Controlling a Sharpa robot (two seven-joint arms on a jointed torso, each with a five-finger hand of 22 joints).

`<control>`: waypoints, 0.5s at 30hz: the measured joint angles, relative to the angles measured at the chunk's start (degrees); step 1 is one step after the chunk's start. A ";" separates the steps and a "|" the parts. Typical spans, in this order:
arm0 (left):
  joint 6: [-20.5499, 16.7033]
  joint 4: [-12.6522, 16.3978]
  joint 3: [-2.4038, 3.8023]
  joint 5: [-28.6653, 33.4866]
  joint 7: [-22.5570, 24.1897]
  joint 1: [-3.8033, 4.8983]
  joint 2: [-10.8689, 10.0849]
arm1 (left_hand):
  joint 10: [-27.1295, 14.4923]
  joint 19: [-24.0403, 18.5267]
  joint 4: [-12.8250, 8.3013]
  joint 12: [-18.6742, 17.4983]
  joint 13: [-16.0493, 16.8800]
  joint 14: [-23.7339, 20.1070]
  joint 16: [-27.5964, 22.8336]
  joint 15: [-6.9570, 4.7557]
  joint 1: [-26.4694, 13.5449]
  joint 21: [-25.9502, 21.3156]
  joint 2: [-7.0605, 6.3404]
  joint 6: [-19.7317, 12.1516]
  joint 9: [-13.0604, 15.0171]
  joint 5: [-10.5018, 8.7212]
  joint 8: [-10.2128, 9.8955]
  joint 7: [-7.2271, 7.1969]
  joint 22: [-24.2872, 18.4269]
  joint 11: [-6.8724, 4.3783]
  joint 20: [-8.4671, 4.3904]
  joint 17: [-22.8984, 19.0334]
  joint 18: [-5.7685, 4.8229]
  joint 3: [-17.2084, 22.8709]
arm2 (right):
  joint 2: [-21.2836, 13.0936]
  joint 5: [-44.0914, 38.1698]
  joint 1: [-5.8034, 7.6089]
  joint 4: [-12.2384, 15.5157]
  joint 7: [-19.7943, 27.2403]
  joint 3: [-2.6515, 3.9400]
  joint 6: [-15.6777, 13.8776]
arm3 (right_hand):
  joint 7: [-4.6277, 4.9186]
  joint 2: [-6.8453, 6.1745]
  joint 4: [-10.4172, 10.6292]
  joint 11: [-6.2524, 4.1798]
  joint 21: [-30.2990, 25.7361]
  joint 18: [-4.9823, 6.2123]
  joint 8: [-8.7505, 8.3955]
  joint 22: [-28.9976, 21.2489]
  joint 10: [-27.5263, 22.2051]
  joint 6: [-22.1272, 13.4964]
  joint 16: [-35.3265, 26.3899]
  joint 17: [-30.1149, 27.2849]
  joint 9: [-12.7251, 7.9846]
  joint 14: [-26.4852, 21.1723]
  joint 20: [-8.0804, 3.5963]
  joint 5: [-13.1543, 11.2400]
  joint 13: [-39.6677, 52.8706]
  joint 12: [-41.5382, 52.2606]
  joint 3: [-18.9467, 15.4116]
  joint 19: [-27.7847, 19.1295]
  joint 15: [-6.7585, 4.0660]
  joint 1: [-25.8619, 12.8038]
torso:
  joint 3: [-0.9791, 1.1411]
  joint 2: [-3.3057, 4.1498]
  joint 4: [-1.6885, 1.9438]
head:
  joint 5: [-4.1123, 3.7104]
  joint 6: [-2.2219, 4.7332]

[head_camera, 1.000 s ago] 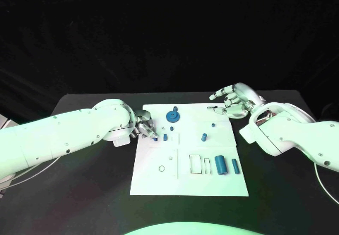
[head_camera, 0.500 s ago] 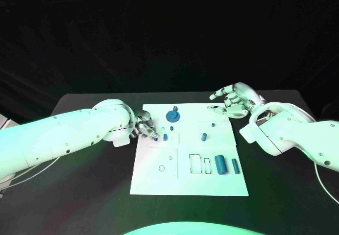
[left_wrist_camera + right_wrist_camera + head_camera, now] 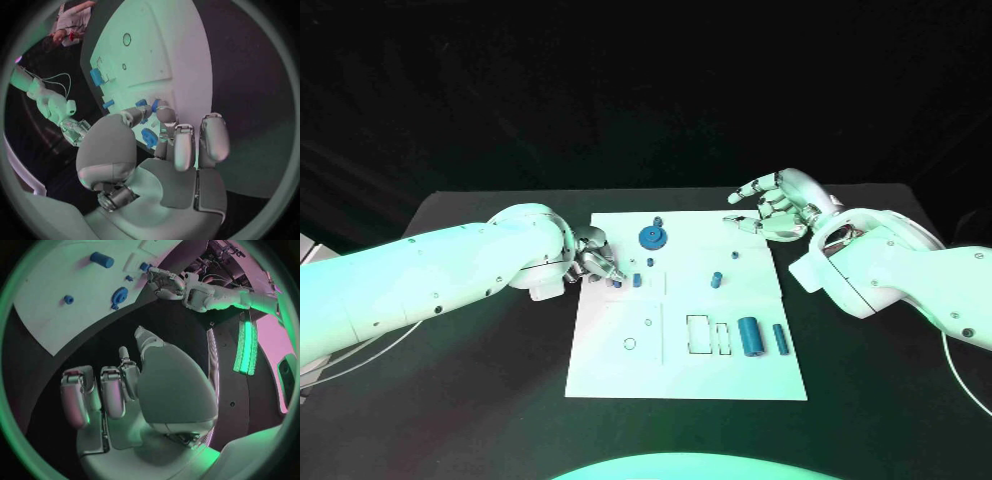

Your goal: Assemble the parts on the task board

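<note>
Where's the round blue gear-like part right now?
In the head view, the round blue part sits near the task board's far edge, between both hands, nearer the left hand.

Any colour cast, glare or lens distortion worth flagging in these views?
Head view: green light tints both arms and the task board. Left wrist view: fisheye bends the board's edges. Right wrist view: green-pink cast, bright green strip at the rim.

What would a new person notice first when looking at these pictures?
First, the white rectangular task board in the middle of the black table, with small blue parts on it, such as the round blue gear-like disc near its far edge. Next, the silver left hand reaches over the board's left edge, and the silver right hand hovers by its far right corner.
</note>
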 measured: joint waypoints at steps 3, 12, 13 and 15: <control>0.01 -0.06 -0.02 0.06 -0.03 -0.02 -0.03 | 0.00 0.00 0.30 0.00 0.10 0.00 0.00 0.00 -0.27 0.00 -0.27 0.00 -0.08 0.00 0.00 0.00 0.00 0.00 0.00 0.00 0.01 -0.79 | 0.00 0.00 0.00 -0.01 0.00 0.00 0.00 | 0.00 0.00 0.00 0.00 0.00 0.00 0.00 0.00 0.00 0.00 0.00 0.00 0.00 0.00 0.00 0.00 0.00 0.00 0.00 0.00 0.00 0.00 | -0.03 0.00 -0.01 | 0.00 0.01; -0.03 -0.19 0.01 0.17 -0.10 -0.08 -0.12 | -0.01 0.00 3.25 0.00 0.42 0.00 0.00 0.00 -0.67 0.00 -0.67 0.31 -0.47 -0.27 -0.24 0.09 0.00 0.01 0.00 0.00 0.00 -6.88 | 0.02 0.00 -0.01 -0.06 0.01 0.00 0.00 | 0.00 0.01 0.00 0.00 0.00 0.00 0.00 -0.01 0.00 0.00 0.00 -0.01 -0.03 0.00 0.00 0.00 0.00 0.00 0.00 0.00 0.00 -0.01 | -0.08 0.00 -0.03 | -0.18 0.16; -0.04 -0.19 0.03 0.18 -0.10 -0.10 -0.14 | -0.01 0.00 3.45 0.00 0.42 0.00 0.00 0.00 -0.67 0.00 -0.67 0.31 -0.47 -0.27 -0.24 0.09 -0.01 0.01 0.00 0.00 0.00 -7.31 | 0.03 0.01 -0.02 -0.07 0.02 0.00 -0.01 | 0.00 0.04 0.00 0.00 0.00 0.00 0.00 -0.01 0.00 0.00 0.00 -0.01 -0.05 0.00 0.00 0.00 0.00 0.00 0.00 0.00 0.00 -0.04 | -0.08 0.00 -0.04 | -0.21 0.18; -0.05 -0.19 0.07 0.20 -0.10 -0.13 -0.18 | -0.01 0.00 3.81 0.00 0.52 0.00 0.00 0.00 -0.67 0.00 -0.67 0.32 -0.52 -0.27 -0.24 0.09 -0.01 0.01 0.00 0.00 0.00 -8.09 | 0.03 0.01 -0.03 -0.08 0.02 0.00 -0.01 | 0.00 0.22 0.00 0.00 0.00 0.00 0.00 -0.01 0.00 0.00 0.00 -0.01 -0.05 0.00 0.00 0.00 0.00 0.00 0.00 0.00 0.00 -0.22 | -0.08 0.00 -0.04 | -0.24 0.18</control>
